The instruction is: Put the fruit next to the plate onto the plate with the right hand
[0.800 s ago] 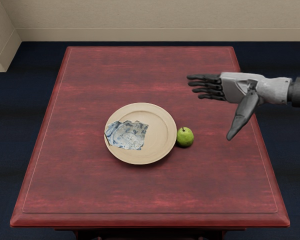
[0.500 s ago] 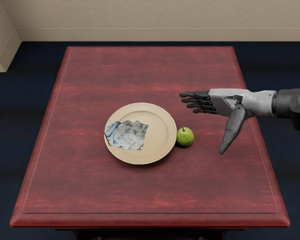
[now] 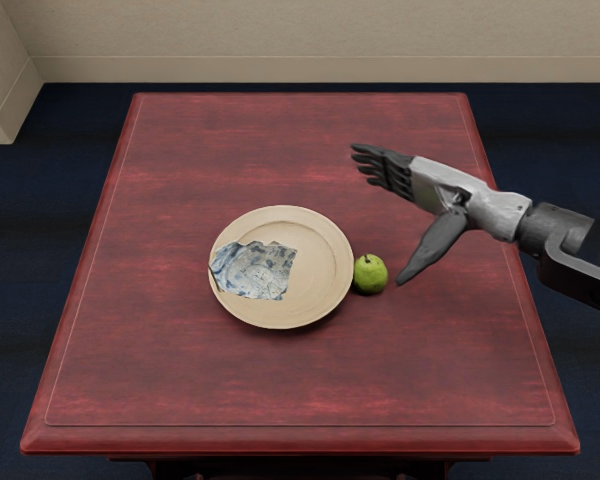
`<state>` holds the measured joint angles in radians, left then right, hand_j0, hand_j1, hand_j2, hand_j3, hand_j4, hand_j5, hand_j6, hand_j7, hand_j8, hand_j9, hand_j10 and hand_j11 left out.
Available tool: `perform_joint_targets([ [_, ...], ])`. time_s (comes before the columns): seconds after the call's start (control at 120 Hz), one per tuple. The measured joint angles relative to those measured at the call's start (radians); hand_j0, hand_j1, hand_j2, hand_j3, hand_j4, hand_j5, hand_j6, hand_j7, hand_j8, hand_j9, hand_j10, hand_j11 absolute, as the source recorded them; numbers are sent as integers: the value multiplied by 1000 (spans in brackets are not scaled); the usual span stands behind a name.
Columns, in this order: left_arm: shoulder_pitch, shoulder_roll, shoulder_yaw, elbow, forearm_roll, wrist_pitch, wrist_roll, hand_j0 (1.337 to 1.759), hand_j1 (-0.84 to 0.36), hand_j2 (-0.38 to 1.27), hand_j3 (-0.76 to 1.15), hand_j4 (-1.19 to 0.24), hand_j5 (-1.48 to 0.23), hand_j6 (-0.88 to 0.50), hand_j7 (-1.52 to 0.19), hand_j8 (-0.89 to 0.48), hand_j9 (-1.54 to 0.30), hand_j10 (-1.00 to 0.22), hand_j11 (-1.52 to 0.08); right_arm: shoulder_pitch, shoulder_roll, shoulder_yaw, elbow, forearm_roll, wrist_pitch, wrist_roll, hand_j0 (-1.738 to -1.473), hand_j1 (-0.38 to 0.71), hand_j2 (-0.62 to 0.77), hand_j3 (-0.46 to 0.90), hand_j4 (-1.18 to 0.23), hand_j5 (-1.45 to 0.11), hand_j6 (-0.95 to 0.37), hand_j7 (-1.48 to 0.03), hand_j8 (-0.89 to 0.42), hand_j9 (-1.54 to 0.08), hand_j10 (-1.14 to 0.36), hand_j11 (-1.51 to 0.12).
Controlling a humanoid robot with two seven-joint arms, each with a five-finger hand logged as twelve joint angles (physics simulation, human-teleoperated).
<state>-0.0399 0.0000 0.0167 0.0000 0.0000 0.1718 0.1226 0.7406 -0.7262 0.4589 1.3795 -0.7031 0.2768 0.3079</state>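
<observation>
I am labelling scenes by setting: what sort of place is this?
Probably a simulated indoor room, perhaps for dining: a red wooden table on dark blue floor, a beige wall, a plate with green fruit beside it.

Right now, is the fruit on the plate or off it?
Off: the fruit sits on the table, beside the plate, not on it.

1. No text, number, brand or sign can be read anywhere in the head view.
2. The plate (image 3: 330, 250), lying to the picture's left of the right hand (image 3: 425, 185) and nearer to the camera, carries a blue and white patch (image 3: 252, 270). It is only a blurred pattern, with no letters.
</observation>
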Motion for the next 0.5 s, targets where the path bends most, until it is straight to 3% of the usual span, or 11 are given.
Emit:
perform_joint_targets([
  [0.208, 0, 0, 0, 0, 0, 0, 0, 1658, 349, 1, 0, -1, 0, -2, 0, -1, 0, -1, 0, -77, 56, -8, -88, -71, -67, 56, -1658, -347, 2, 0, -3, -3, -3, -2, -3, -2, -2, -2],
  [0.5, 0, 0, 0, 0, 0, 0, 0, 1658, 349, 1, 0, -1, 0, -2, 0, -1, 0, -1, 0, -177, 90, -8, -121, -98, -180, 153, -1658, -186, -25, 0, -139, -179, -139, -178, -139, -178, -138, -178],
])
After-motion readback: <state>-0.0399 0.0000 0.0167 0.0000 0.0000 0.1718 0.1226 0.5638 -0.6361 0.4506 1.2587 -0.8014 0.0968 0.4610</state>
